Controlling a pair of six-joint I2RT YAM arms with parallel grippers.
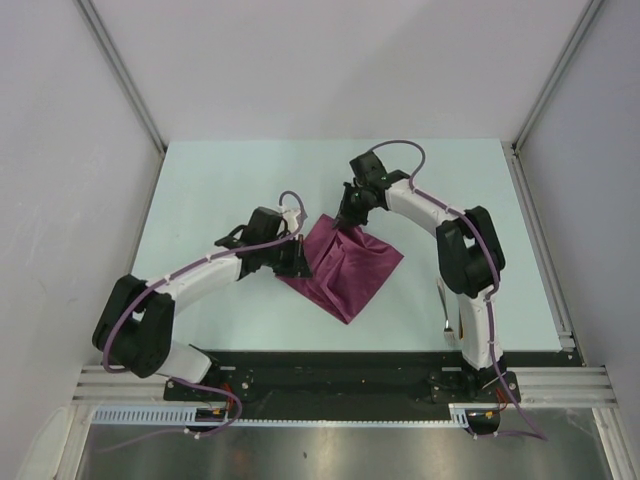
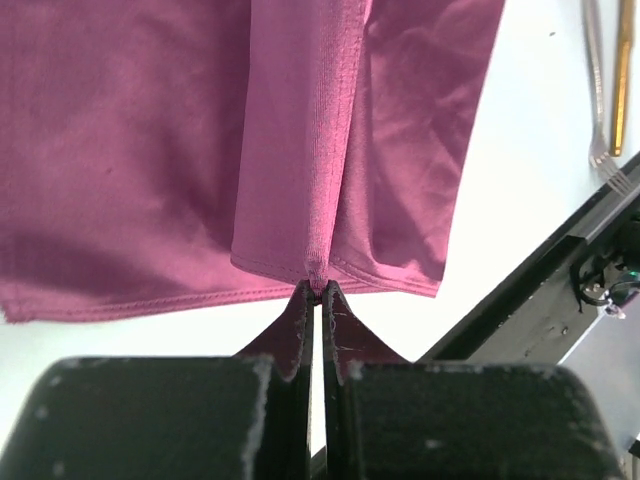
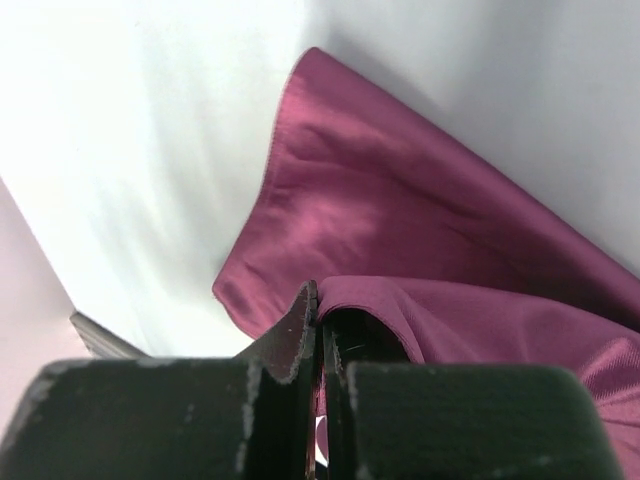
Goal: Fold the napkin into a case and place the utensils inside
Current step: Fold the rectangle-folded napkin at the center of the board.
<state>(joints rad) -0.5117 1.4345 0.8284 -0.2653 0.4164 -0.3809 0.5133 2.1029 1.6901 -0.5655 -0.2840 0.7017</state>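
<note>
The plum-magenta napkin (image 1: pixel 348 265) lies mid-table, doubled over into a rough diamond. My left gripper (image 1: pixel 299 261) is at its near-left edge, shut on a pinched hem of the napkin (image 2: pixel 150 150) at the fingertips (image 2: pixel 317 292). My right gripper (image 1: pixel 346 220) is at the far corner, shut on a lifted fold of the napkin (image 3: pixel 400 210) that drapes over one finger (image 3: pixel 303 320). The utensils lie side by side at the right: a silver piece (image 2: pixel 597 90) with tines and a golden-yellow piece (image 2: pixel 622 80). In the top view the silver piece shows beside the right arm. No narrow case shows.
The pale table (image 1: pixel 230 190) is walled by grey panels with metal posts at the left and right. A black base rail (image 1: pixel 330 365) runs along the near edge, also visible in the left wrist view (image 2: pixel 560 270).
</note>
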